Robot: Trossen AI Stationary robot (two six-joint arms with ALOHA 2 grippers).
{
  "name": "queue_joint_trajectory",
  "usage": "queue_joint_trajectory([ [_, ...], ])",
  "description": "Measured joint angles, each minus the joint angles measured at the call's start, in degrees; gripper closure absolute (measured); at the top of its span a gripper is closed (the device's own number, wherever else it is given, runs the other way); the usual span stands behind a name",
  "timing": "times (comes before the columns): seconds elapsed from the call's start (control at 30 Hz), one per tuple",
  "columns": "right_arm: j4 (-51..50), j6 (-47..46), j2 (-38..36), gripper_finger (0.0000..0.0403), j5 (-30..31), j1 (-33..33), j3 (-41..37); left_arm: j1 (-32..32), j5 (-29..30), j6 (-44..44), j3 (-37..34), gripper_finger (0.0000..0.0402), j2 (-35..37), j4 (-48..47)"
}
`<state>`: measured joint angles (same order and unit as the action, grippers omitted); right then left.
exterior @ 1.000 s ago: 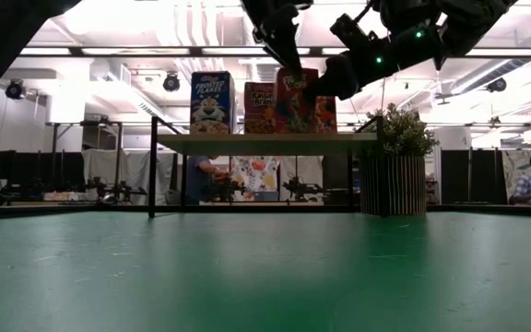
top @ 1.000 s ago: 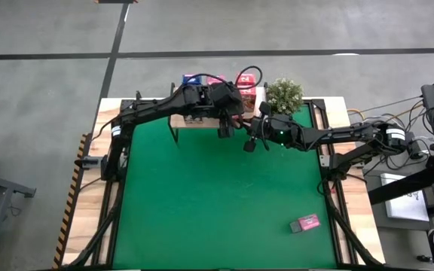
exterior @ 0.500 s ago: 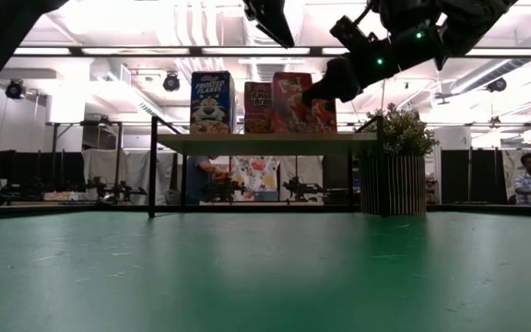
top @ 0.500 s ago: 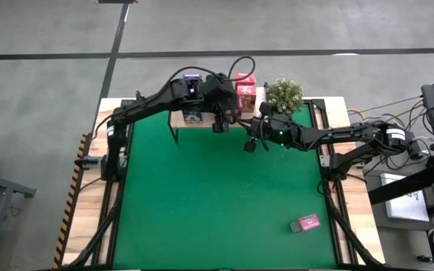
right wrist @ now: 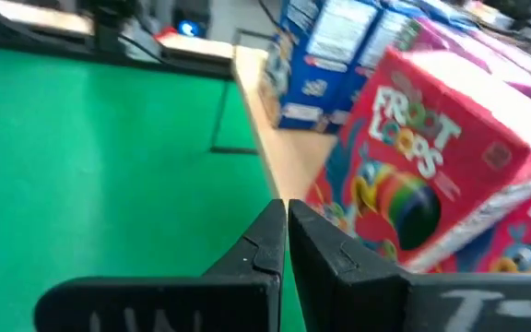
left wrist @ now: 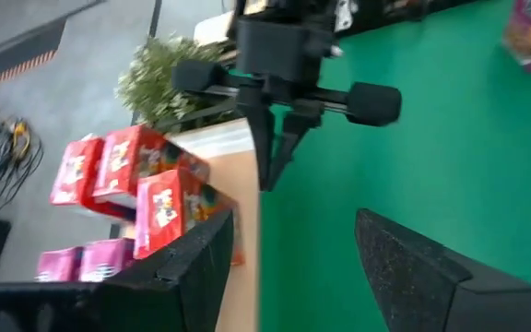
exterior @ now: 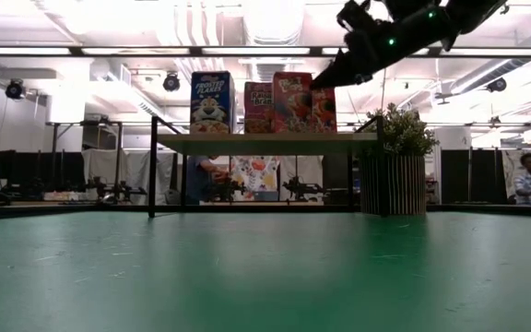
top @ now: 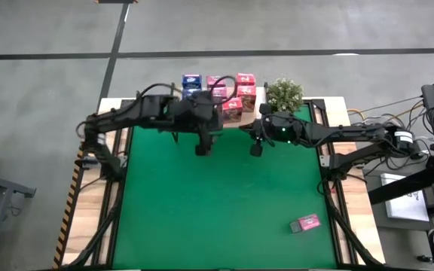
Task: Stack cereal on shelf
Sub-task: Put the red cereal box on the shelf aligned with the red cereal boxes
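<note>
Several cereal boxes stand upright on the shelf (exterior: 265,143) at the far edge: blue, pink and red ones (exterior: 293,101), seen from above as a cluster (top: 232,94). One pink cereal box (top: 305,223) lies flat on the green mat near the right front. My left gripper (top: 202,149) hangs open and empty over the mat just in front of the shelf (left wrist: 293,231). My right gripper (right wrist: 286,217) is shut, its tips at the shelf's front edge beside the front red box (right wrist: 422,166). My right gripper (exterior: 319,83) has its shut fingertips close to the front red box's near side, coming from the table's right and slanting slightly down. I cannot tell whether they touch the box or the shelf.
A potted plant (top: 285,94) stands right of the shelf, close behind my right arm. The green mat (top: 217,203) lies bare across the middle and the near left. Black frame rails run along both sides of the table.
My left gripper has drawn back from the shelf, rising and going toward the table's left and near edge, out of the low view. The front red box stays upright on the shelf but has shifted slightly left and back. My right gripper has tipped closer to level beside that box.
</note>
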<state>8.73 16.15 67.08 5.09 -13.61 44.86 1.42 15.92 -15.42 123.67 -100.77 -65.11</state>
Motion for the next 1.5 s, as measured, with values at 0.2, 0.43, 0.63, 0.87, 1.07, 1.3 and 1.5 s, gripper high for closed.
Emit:
queue_joint_trajectory([
  [0.2,-0.24,-0.72,-1.98,0.0394,-2.61,0.35,0.0,-2.85,0.03,1.19,-25.66,0.0211,14.46,19.12],
  [0.43,-9.55,-1.42,-1.59,0.0394,-2.7,0.33,7.0,-3.8,0.02,3.05,-51.04,0.0218,29.35,40.79],
  [0.63,-21.85,1.39,1.37,0.0394,-2.7,0.0,18.58,-3.8,0.04,3.11,-64.09,0.0218,38.13,52.58],
  [0.87,-37.28,5.35,8.19,0.0394,-3.35,-2.89,35.49,-3.8,0.04,3.73,-71.72,0.0218,44.34,57.66],
  [1.07,-47.35,8.11,16.1,0.0394,-10.95,-8.0,48.45,-3.8,0.04,4.44,-73.18,0.0218,46.13,57.83],
  [1.3,-54.56,11.83,23.13,0.039,-18.34,-13.16,58.17,-3.8,0.04,4.44,-73.24,0.0218,46.19,57.74],
  [1.5,-59.97,14.03,25.8,0.0331,-20.73,-15.51,61.67,-3.8,0.04,4.42,-73.24,0.0218,46.18,57.51],
])
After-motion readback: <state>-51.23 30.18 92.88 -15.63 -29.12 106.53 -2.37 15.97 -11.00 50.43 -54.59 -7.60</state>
